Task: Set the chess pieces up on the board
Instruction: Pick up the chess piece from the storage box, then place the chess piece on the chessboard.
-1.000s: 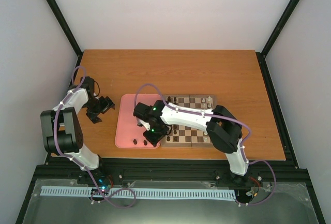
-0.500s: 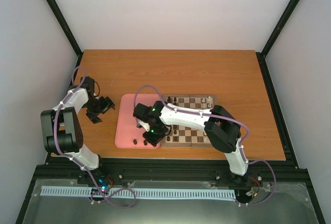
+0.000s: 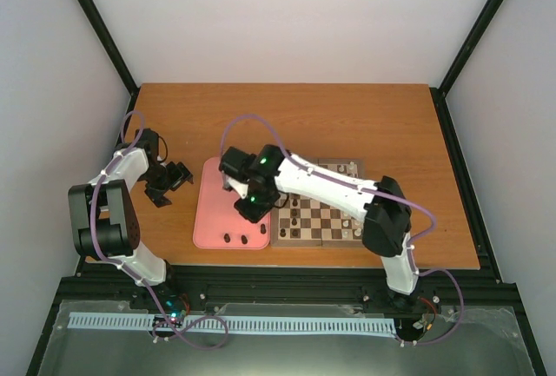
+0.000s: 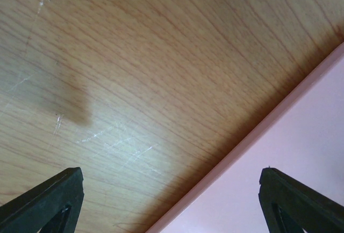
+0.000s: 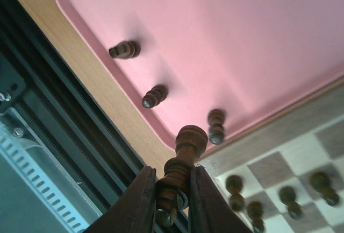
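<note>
My right gripper [image 5: 172, 169] is shut on a dark brown chess piece [image 5: 184, 160], gripped by its upper part and held in the air over the near right part of the pink tray [image 3: 211, 207]. Three more dark chess pieces stand on the tray near its front edge [image 5: 123, 50] [image 5: 154, 96] [image 5: 216, 125]. The board [image 3: 347, 166] lies right of the tray, with dark pieces [image 5: 287, 195] standing on its near-left squares. Left of the tray, my left gripper [image 3: 167, 185] hangs open and empty over the bare table, its fingertips [image 4: 70, 182] spread wide across the tray's edge [image 4: 252, 136].
The black frame rail [image 5: 48, 131] runs along the table's near edge, just below the tray. More pieces stand along the board's far row [image 3: 295, 168]. The right arm's links [image 3: 330, 187] stretch across the board. Bare wooden table [image 3: 287, 124] lies beyond the tray and board.
My right gripper has shut on a dark chess piece at the tray's near right corner and risen with it, moving toward the tray's middle. The left arm has not moved.
</note>
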{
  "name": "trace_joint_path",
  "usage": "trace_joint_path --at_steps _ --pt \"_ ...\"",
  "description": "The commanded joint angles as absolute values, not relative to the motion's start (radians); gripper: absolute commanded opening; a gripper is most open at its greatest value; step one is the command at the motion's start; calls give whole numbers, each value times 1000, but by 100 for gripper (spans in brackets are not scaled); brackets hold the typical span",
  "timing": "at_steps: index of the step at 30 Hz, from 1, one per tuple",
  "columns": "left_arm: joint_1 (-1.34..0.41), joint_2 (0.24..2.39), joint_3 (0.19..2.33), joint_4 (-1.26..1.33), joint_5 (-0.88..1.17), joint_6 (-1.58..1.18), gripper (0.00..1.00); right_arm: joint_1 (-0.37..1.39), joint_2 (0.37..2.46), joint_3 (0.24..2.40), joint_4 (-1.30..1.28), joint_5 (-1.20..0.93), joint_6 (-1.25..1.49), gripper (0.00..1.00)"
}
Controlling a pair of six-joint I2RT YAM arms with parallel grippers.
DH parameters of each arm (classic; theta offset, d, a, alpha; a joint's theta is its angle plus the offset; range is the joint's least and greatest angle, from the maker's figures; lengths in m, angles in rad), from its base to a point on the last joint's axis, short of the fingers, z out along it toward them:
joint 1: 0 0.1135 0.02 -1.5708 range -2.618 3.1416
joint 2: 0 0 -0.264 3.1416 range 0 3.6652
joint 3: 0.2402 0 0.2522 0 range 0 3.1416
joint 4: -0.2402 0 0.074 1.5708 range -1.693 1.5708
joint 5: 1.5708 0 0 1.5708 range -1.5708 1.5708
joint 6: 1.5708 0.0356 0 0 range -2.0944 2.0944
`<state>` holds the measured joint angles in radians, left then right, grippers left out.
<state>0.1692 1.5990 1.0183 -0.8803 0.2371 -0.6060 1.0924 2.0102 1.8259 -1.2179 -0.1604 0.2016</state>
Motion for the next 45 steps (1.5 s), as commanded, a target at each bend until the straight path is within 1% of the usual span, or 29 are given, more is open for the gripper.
trace_joint_path --at_steps 1,7,13,20,35,45 --pt "171 1596 1040 -875 251 -597 100 1004 1921 1873 -1308 -121 200 3" --pt "171 1598 1041 -878 253 -597 100 851 1883 1750 -1193 -146 203 3" --pt "172 1608 1045 -876 253 -597 100 780 1919 1712 -1136 -156 151 3" --pt "171 1623 1049 -876 251 -597 100 764 1938 1650 -1072 -172 140 3" --pt "170 1645 1055 -873 250 -596 100 753 1981 1593 -976 -152 130 4" --pt "172 1651 1061 -871 258 -595 100 752 2011 1596 -965 -130 124 4"
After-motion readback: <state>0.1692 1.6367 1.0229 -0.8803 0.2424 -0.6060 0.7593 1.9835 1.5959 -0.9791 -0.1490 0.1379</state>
